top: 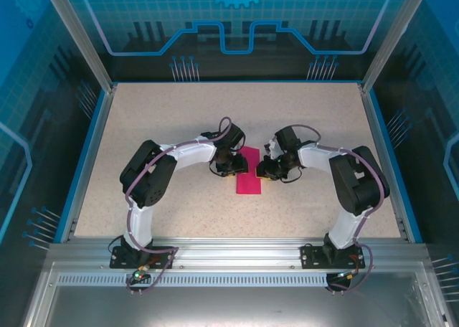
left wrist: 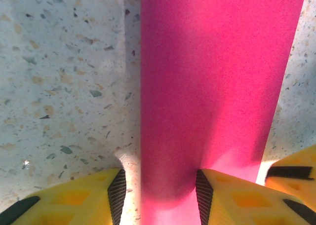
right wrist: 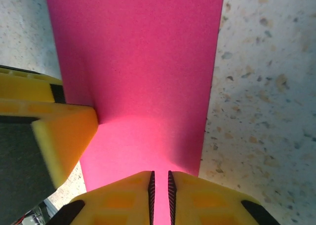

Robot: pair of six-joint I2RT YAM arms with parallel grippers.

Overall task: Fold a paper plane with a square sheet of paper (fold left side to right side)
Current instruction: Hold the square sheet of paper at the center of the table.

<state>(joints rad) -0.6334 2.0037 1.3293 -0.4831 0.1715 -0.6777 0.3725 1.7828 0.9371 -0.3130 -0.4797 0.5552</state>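
While the sheet of paper (top: 249, 175) lies folded into a narrow strip at the middle of the table (top: 179, 126) between both arms, the left gripper (left wrist: 158, 188) stands spread, one finger on bare table, the other on the paper. The right gripper (right wrist: 160, 188) is pressed almost together over the strip's middle, a thin slit left; whether it nips paper I cannot tell.

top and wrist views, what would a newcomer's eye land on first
A narrow magenta sheet glows at the middle of the speckled table. Both arms curl in to it: the left gripper straddles one long edge, fingers apart; the right gripper, beside it, has its fingers nearly closed over the sheet.
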